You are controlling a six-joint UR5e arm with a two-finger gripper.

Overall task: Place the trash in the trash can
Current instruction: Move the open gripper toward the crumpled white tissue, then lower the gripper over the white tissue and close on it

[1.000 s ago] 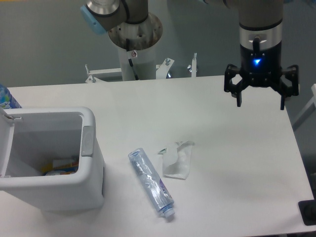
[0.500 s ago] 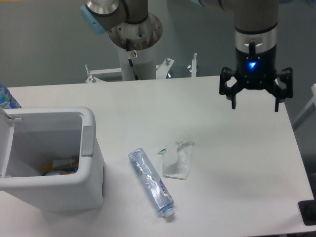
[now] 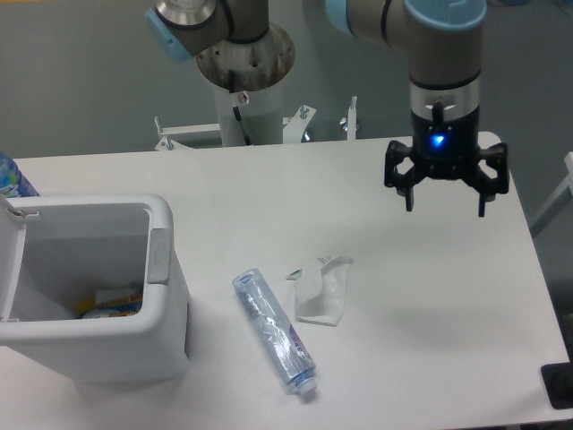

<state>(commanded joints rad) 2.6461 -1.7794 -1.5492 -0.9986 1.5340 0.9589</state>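
A crushed clear plastic bottle (image 3: 274, 333) with a bluish label and pale blue cap lies on the white table, cap toward the front. Just right of it rests a crumpled translucent wrapper (image 3: 320, 290). The white trash can (image 3: 166, 309) stands at the left with its lid open; some colourful packaging lies at its bottom. My gripper (image 3: 446, 202) hangs open above the table's right side, well up and to the right of the wrapper, holding nothing.
The robot's base column (image 3: 242, 98) rises behind the table's far edge, with metal brackets (image 3: 349, 116) beside it. A blue-patterned object (image 3: 12, 179) pokes in at the left edge. A dark item (image 3: 560, 385) sits at the lower right corner.
The gripper has moved left and slightly down, toward the middle of the table, staying open. The bottle, wrapper and can have not moved.
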